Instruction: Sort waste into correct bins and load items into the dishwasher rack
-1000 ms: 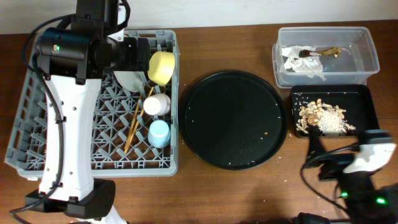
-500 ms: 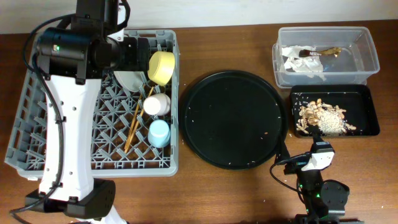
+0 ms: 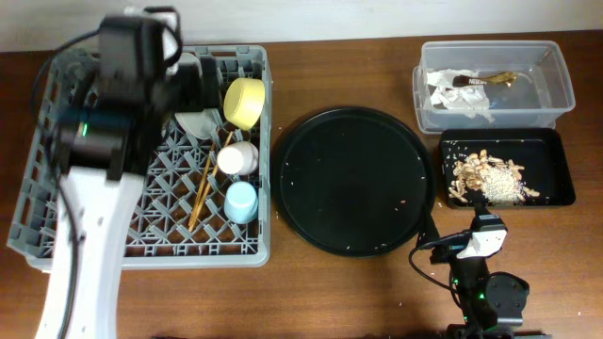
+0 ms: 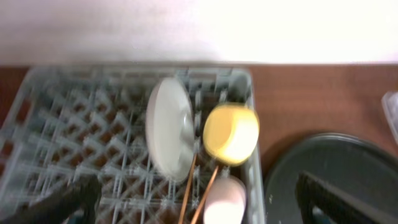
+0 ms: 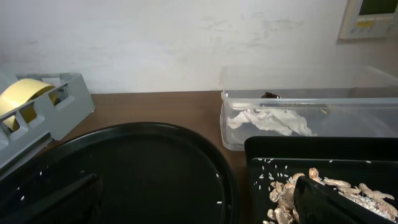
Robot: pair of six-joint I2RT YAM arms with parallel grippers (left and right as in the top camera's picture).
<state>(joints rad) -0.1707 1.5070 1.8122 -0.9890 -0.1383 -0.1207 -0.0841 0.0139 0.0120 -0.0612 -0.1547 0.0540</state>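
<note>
Left gripper (image 4: 198, 183): spread wide, holding nothing, blurred, above the far end of the dishwasher rack (image 3: 57, 188). Just below it, standing on edge among the pegs, the white round plate (image 4: 168, 134); touching or just beside it, the yellow bowl (image 4: 231, 132) on its side. Nearer, the pale pink cup (image 4: 224, 199), then the light blue cup (image 3: 241, 201), with the chopsticks (image 3: 203, 188) lying slantwise beside both.

Right gripper (image 5: 198, 180): likewise wide apart and empty, low by the table's near edge, facing the round black tray (image 3: 353, 179) flecked with crumbs.

Beyond, in the clear tub (image 3: 561, 85), the white tissue (image 3: 457, 94) and brown-gold wrapper (image 3: 471, 81); lettering on the wrapper too small to read. In the small black tray (image 3: 561, 165), the food scraps (image 3: 490, 179).

On the wall, a panel (image 5: 373, 15), print illegible.
</note>
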